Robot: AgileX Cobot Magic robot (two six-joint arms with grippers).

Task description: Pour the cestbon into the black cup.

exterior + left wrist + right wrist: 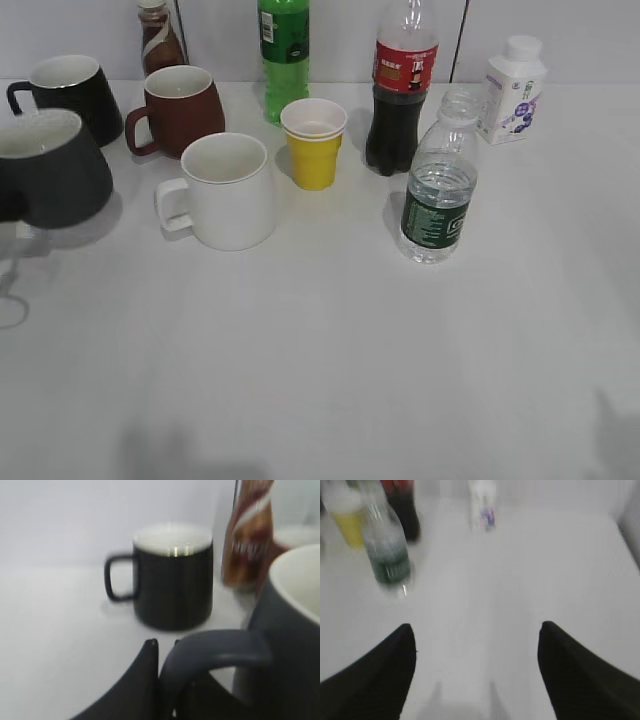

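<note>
The cestbon [438,190], a clear uncapped bottle with a dark green label, stands upright right of centre on the table. It also shows blurred in the right wrist view [385,550], ahead and to the left of my right gripper [475,630], which is open and empty. The black cup [50,170], a charcoal-grey mug with a white inside, is at the far left and casts a shadow on the table. In the left wrist view my left gripper [164,645] is shut on its loop handle [215,650]. Neither gripper shows clearly in the exterior view.
A glossy black mug [70,90], a maroon mug [180,108], a white mug [225,190] and a yellow cup [314,142] stand left of the cestbon. A brown bottle [158,38], green soda bottle [284,50], cola bottle [400,90] and white carton-bottle [513,90] line the back.
</note>
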